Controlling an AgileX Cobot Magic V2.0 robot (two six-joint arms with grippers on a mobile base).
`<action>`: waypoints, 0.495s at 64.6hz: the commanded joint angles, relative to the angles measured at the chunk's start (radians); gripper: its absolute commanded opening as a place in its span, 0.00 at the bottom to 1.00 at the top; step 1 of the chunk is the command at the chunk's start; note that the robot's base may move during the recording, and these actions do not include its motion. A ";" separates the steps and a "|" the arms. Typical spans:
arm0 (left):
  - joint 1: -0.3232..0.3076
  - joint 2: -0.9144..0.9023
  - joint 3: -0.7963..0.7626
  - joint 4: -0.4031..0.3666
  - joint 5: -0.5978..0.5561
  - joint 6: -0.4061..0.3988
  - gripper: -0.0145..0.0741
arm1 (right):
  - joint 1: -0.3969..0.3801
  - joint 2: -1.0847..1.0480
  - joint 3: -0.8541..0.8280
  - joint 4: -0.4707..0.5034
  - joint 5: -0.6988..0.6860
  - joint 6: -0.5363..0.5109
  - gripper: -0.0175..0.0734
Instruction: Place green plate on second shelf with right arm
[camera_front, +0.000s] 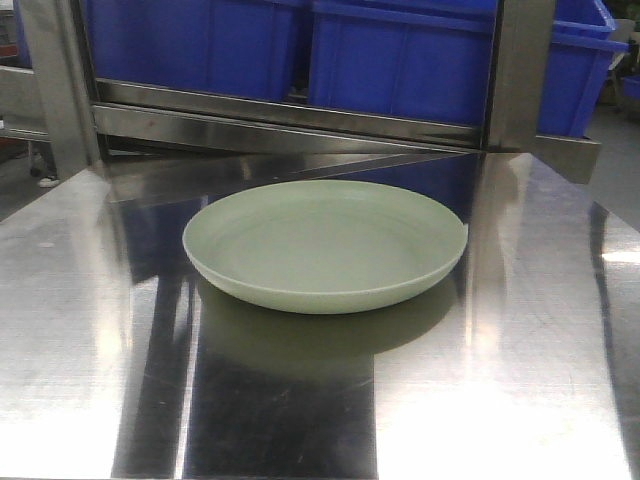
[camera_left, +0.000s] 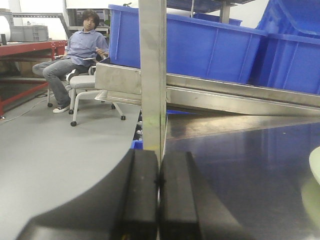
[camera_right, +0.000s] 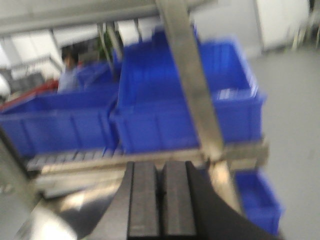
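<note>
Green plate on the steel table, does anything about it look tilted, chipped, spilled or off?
Nothing stands out. The round, pale green matte plate sits flat, right side up and empty on the shiny steel tabletop, its visible rim unbroken. The left gripper and right gripper are shut, holding nothing.

Fingers (camera_left: 142, 200) pressed together face a steel post (camera_left: 152, 75); possibly the green plate (camera_left: 316, 167) shows at right.

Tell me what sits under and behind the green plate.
The green plate rests on a shiny steel table; behind it, blue bins stand on a metal rack. The table directly beneath the plate is hidden.
</note>
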 joint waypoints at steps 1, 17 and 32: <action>-0.003 -0.017 0.040 -0.003 -0.089 -0.002 0.31 | -0.005 0.154 -0.075 0.109 0.055 -0.002 0.25; -0.003 -0.017 0.040 -0.003 -0.089 -0.002 0.31 | 0.007 0.478 -0.135 0.224 0.252 -0.046 0.25; -0.003 -0.017 0.040 -0.003 -0.089 -0.002 0.31 | 0.143 0.660 -0.143 0.260 0.223 -0.107 0.27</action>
